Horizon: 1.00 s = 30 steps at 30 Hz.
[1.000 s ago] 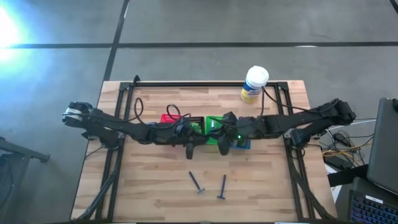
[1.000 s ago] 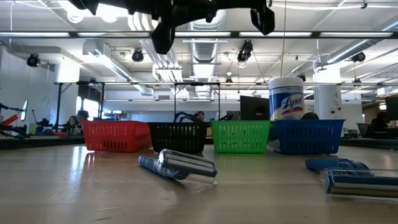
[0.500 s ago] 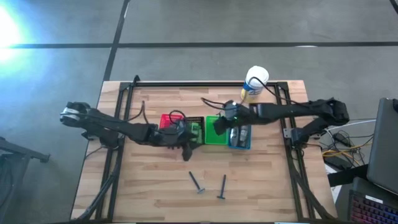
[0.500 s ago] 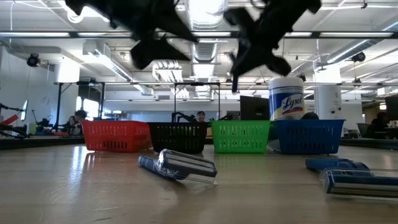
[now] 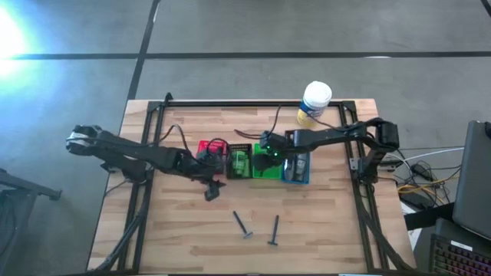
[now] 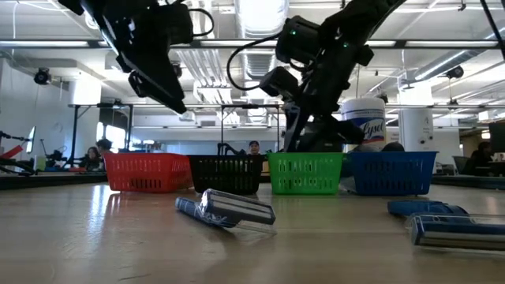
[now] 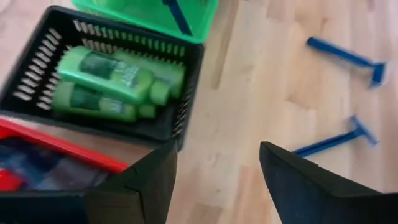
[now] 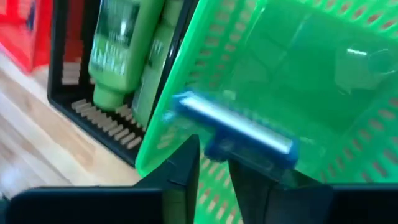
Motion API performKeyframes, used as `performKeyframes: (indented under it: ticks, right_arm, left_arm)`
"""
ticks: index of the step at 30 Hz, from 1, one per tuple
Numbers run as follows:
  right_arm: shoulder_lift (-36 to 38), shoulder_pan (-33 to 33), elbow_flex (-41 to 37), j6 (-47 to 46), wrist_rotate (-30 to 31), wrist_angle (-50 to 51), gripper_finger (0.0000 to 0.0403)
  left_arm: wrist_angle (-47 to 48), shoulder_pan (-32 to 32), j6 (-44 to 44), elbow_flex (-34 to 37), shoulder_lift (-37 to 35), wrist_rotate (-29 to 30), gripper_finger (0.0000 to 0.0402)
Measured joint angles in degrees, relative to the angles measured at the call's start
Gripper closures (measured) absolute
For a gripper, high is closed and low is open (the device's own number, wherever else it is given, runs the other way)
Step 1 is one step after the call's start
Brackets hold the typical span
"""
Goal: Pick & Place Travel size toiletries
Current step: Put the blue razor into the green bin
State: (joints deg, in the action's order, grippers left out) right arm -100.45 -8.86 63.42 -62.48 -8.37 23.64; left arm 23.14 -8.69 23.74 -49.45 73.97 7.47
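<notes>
Clock read on the high view, 12 at the far edge of the table (image 5: pixel 176 230).

Progress: judged well advanced, not complete.

At 6, nearest: two razors (image 5: pixel 244 225), the second (image 5: pixel 274 231) just beside the first, loose on the wood and well apart from any tray. Both yet to be placed.

At 8 of the tray row: left gripper (image 5: pixel 209 193), fingers part open, nothing between them, just off the black tray (image 7: pixel 188 87). Judged free to go for a loose razor.

At centre, in a row from 9 to 3: red tray (image 5: pixel 205 145), black tray, green tray (image 8: pixel 280 62), blue tray (image 5: pixel 298 181). Four trays counted. In the black tray, at least two green bottles (image 7: pixel 112 68). Contents of red and blue too unclear to count.

Over the green tray: right gripper (image 8: pixel 213 155), with a third razor (image 8: pixel 239 134) at its tip, inside the tray's rim. Grip or release: cannot tell.

At 1, farthest: one white canister (image 5: pixel 314 100), upright, not part of the job.
</notes>
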Motion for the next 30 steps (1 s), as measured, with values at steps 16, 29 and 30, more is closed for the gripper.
performKeyframes:
  ticks: [16,29,30]
  right_arm:
    - [4.1,3.0,1.8,-3.3,2.2,4.9,0.0179]
    - [5.2,25.8,5.6,-28.2,4.9,20.4,0.0140]
    - [4.8,27.3,5.7,-30.5,5.7,20.1,0.0137]
  left_arm:
    - [2.6,4.6,-18.8,0.1,-1.2,-2.2,0.0171]
    - [3.4,1.8,-7.5,0.1,-1.2,-2.6,0.0172]
    - [3.4,1.7,-7.1,0.1,-1.2,-2.5,0.0172]
